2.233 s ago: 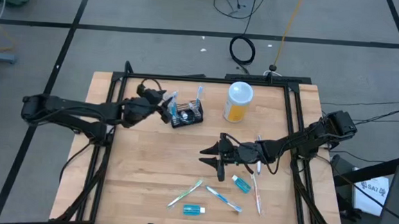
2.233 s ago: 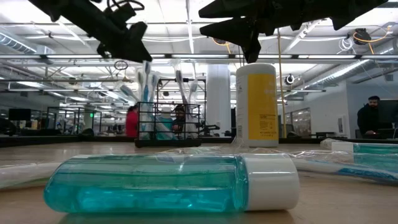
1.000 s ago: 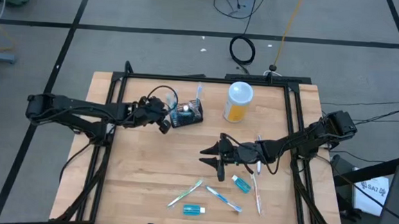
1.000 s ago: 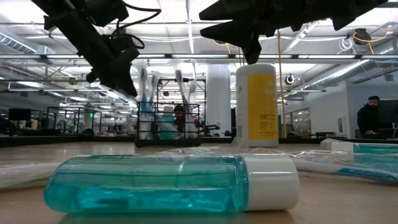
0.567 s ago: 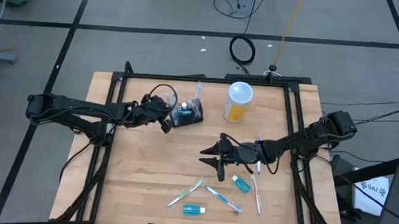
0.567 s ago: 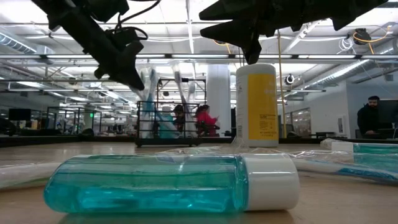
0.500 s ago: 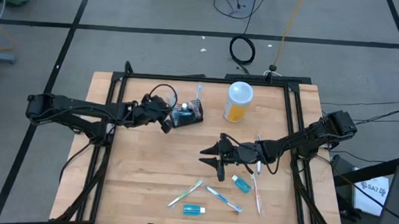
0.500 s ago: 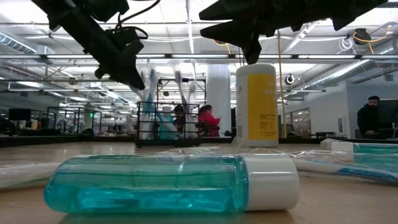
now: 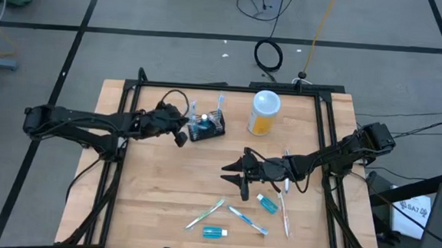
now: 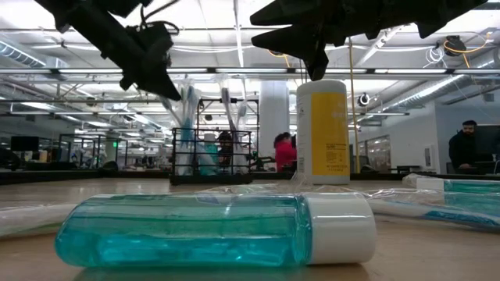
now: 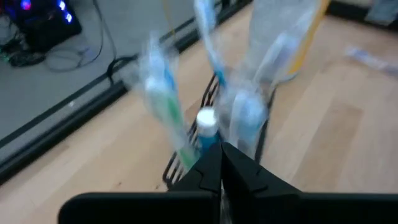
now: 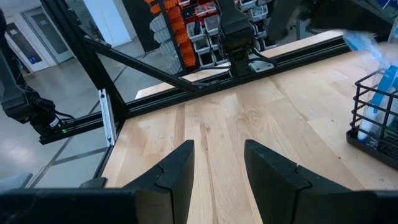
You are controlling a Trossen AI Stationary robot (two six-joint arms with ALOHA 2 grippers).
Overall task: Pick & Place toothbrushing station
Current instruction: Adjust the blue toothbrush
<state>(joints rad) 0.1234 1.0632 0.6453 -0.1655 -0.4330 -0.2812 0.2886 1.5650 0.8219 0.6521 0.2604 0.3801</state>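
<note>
Just ahead of our left gripper [image 9: 180, 136], almost touching its tips, stands the toothbrushing station [image 9: 208, 126], a small black wire rack with slatted sides, its long axis running away from the pincer toward the translucent container [image 9: 264, 113]. We see the left fingers pinched together on nothing, so they must open before any grasp. Wrapped toothbrushes [image 10: 186, 100] and a glossy blue bottle stand upright in the rack. Our right gripper [image 9: 234, 172] hangs well apart at mid-table, its fingers spread and empty; the left is clearly nearer.
</note>
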